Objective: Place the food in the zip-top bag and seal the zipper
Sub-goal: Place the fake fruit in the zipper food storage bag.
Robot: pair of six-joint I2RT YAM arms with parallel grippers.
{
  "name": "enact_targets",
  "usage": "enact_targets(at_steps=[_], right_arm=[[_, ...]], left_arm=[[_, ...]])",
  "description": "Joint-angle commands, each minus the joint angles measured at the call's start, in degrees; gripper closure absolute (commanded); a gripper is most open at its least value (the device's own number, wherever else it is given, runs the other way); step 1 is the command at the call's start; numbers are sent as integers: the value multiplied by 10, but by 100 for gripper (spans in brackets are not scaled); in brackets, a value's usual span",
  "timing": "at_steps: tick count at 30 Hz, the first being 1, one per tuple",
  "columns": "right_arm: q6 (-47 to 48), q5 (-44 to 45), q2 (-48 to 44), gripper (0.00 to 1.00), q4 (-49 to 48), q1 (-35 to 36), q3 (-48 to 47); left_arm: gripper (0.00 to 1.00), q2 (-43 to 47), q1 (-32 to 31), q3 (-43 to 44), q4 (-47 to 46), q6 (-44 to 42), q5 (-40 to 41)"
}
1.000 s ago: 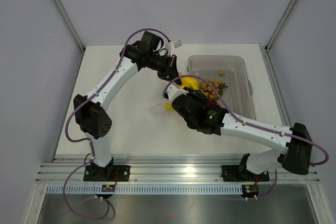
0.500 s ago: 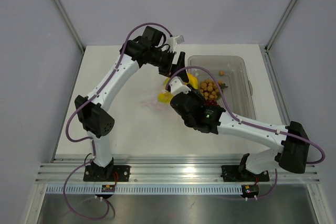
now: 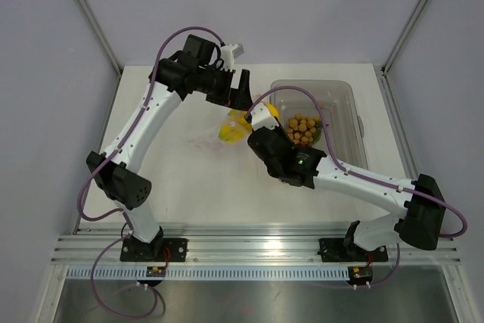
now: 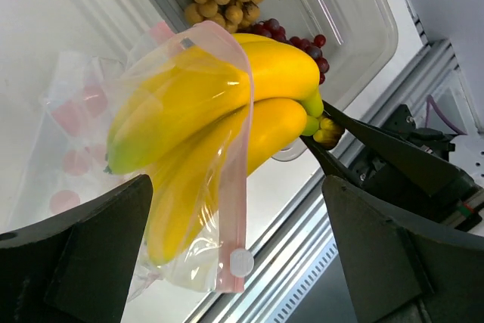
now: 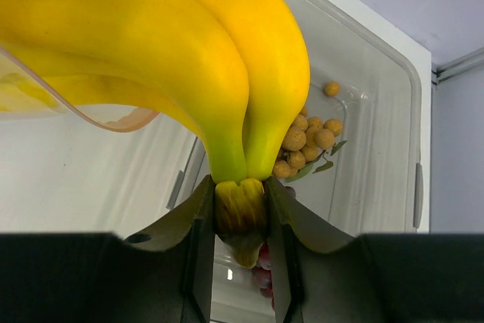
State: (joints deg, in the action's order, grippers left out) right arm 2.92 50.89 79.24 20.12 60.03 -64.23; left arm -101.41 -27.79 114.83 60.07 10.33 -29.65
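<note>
With the left fingers (image 4: pixel 76 262) wide open and holding nothing, the thin clear pink-dotted bag (image 4: pixel 76 111) could slip off the bunch of yellow bananas (image 4: pixel 219 104), only half inside it just beside the clear plastic tray (image 4: pixel 363 28), stem pinched in the right fingers (image 5: pixel 302 225).

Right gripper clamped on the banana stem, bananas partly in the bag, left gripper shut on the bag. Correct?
No: the left gripper stands open, not shut on the zip-top bag; the left wrist view shows that. The right gripper does clamp the bananas by the stem.
</note>
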Motion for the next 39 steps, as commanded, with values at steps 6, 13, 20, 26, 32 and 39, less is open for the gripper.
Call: enact_targets(at_steps=[6, 13, 20, 26, 32, 39], right_arm=[[-93, -48, 1, 100, 19, -29, -47], [-143, -131, 46, 100, 110, -53, -155], [-244, -301, 121, 100, 265, -98, -289], [-297, -438, 128, 100, 247, -147, -293], [-313, -472, 136, 100, 229, -160, -288], [-348, -507, 156, 100, 195, -167, -277]], left_arm=[[1, 131, 29, -57, -93, -1, 160], [9, 275, 49, -189, -183, 18, 264], [35, 374, 24, -353, -218, 72, 240], [53, 435, -25, -447, -257, 115, 212], [77, 422, -62, -487, -271, 125, 171], [68, 419, -196, -565, -391, 213, 473]])
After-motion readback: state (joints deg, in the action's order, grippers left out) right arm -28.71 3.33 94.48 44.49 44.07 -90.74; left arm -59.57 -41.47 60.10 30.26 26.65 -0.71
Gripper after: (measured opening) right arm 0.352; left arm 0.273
